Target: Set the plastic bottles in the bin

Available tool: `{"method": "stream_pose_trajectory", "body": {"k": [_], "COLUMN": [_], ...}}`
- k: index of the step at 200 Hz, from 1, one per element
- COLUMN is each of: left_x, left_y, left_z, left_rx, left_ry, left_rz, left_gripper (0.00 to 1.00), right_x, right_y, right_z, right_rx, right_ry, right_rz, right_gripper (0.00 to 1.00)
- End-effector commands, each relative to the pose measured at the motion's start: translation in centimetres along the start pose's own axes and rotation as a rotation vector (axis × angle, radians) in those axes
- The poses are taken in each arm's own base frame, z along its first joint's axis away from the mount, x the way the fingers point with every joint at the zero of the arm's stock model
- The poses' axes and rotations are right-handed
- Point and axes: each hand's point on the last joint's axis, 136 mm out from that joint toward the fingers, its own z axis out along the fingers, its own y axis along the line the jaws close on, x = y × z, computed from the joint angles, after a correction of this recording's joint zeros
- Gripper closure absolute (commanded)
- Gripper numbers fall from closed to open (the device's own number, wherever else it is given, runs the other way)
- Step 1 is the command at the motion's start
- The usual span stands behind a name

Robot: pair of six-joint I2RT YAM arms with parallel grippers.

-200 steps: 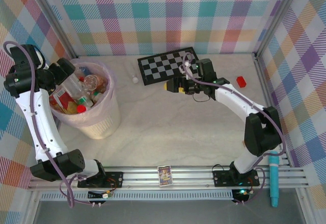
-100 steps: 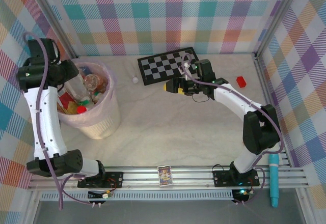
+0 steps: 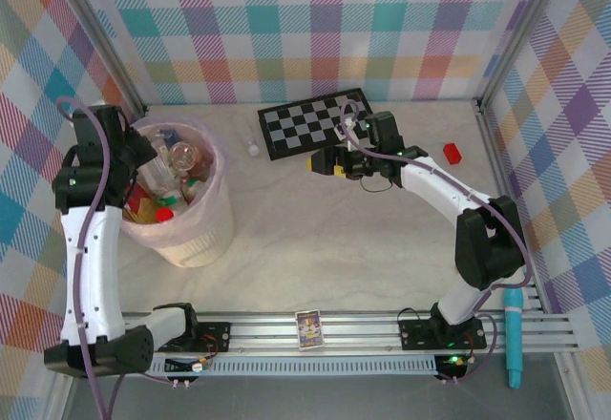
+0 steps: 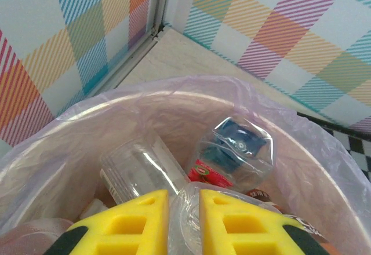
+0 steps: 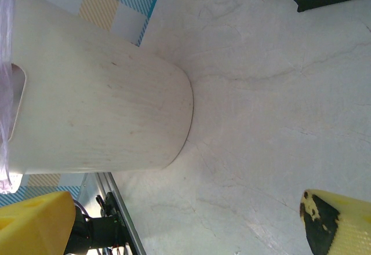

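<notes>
The bin [image 3: 203, 237] stands at the table's left, a cream bucket lined with a pink bag [image 4: 324, 168]. Several plastic bottles [image 3: 181, 159] lie inside it. Among them are a clear one with a blue cap and red label [image 4: 235, 150] and a plain clear one [image 4: 136, 171]. My left gripper [image 3: 136, 157] hovers over the bin's left rim. It is shut [image 4: 184, 200], and clear plastic from the pile below shows through the narrow gap. My right gripper [image 3: 323, 163] is open and empty near the checkerboard, well above bare table [image 5: 185, 226], facing the bin's outer wall [image 5: 98, 104].
A checkerboard [image 3: 315, 122] lies at the back centre, with a small white cap-like piece [image 3: 253, 149] to its left. A red block [image 3: 452, 153] sits at the right. A card [image 3: 308, 328] and a blue tool [image 3: 514, 339] rest by the front rail.
My left gripper has gone from open to shut, and its arm has moved slightly to the right. The right arm has not moved.
</notes>
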Motion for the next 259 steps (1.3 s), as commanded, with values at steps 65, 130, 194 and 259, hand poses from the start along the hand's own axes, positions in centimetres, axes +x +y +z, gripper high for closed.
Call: {"method": "stream_pose_trajectory", "body": {"k": [65, 130, 194, 259], "left_x": [10.3, 9.1, 3.0, -1.5], "left_y": [-1.2, -3.2, -3.9, -6.1], "left_z": [4.5, 4.8, 1.6, -2.1], "left_rx": [0.072, 0.128, 0.12, 0.234], "left_ry": [0.372, 0.362, 0.225, 0.114], "left_rz": [-0.033, -0.019, 0.055, 0.045], "left_gripper": [0.81, 0.79, 0.53, 0.48], "right_x": [-0.9, -5.5, -8.5, -9.4], "right_y": [-0.5, -1.7, -1.2, -3.6], "right_z": [1.9, 9.5, 17.9, 24.7], "right_rx": [0.054, 0.298, 0.216, 0.285], "right_ry": [0.008, -0.064, -0.107, -0.128], "right_rz": [-0.019, -0.171, -0.263, -0.322], "right_gripper": [0.0, 0.06, 0.09, 0.12]}}
